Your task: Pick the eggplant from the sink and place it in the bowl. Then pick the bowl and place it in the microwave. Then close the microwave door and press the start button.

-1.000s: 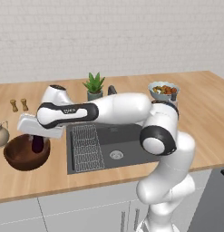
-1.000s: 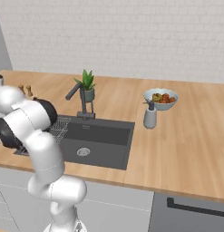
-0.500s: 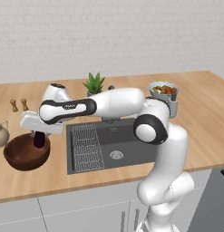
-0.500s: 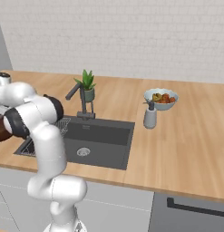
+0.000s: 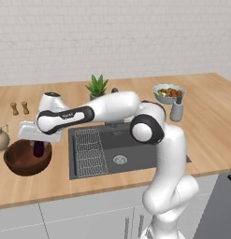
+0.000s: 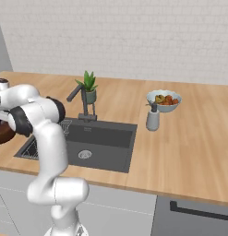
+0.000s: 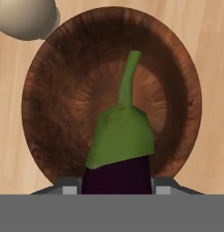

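Our arm has swung a bit more to the left, so our gripper (image 5: 39, 148) now hangs right over the bowl (image 5: 24, 161); it holds the eggplant (image 7: 118, 174) tight. We think letting go comes next; the sink (image 5: 118, 156) is behind us.

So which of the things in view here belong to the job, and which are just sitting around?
Part of the job:
- eggplant, held in the pincer above the bowl
- wooden bowl, on the counter left of the sink
- sink

Just lying about:
- potted plant
- grey bowl of food
- soap dispenser
- salt and pepper shakers
- beige jug
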Robot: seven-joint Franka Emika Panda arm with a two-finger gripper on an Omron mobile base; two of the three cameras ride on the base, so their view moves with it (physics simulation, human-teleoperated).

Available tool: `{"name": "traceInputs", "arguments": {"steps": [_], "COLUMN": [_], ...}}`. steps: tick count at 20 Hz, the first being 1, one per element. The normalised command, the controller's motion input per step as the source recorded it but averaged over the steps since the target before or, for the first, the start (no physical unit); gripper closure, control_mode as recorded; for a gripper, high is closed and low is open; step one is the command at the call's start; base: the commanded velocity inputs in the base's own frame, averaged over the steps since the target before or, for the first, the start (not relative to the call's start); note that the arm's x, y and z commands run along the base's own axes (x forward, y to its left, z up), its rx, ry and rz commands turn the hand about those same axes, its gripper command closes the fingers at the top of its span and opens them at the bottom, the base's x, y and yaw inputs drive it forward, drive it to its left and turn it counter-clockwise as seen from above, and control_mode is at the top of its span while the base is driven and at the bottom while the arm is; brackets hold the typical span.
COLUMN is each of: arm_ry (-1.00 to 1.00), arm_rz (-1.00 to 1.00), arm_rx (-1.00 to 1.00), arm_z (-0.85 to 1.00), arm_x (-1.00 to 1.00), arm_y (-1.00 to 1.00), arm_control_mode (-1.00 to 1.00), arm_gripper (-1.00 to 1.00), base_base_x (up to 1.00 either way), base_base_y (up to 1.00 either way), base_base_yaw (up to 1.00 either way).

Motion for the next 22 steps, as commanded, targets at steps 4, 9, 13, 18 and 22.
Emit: {"name": "traceInputs", "arguments": {"steps": [4,9,13,18,22], "arm_ry": [0.02,0.00,0.00,0.00,0.00], "arm_rz": [-0.01,0.00,0.00,0.00,-0.01], "arm_rx": [-0.01,0.00,0.00,-0.01,-0.01], "arm_z": [-0.02,-0.21,-0.27,-0.40,-0.25], "arm_x": [0.16,0.16,0.14,0.06,0.04], "arm_y": [0.26,0.00,0.01,0.15,0.24], "arm_control_mode": [-1.00,-1.00,-1.00,-1.00,-1.00], "arm_gripper": [1.00,1.00,1.00,-1.00,-1.00], "base_base_x": [0.00,0.00,0.00,0.00,0.00], "base_base_y": [0.00,0.00,0.00,0.00,0.00], "base_base_yaw": [0.00,0.00,0.00,0.00,0.00]}}
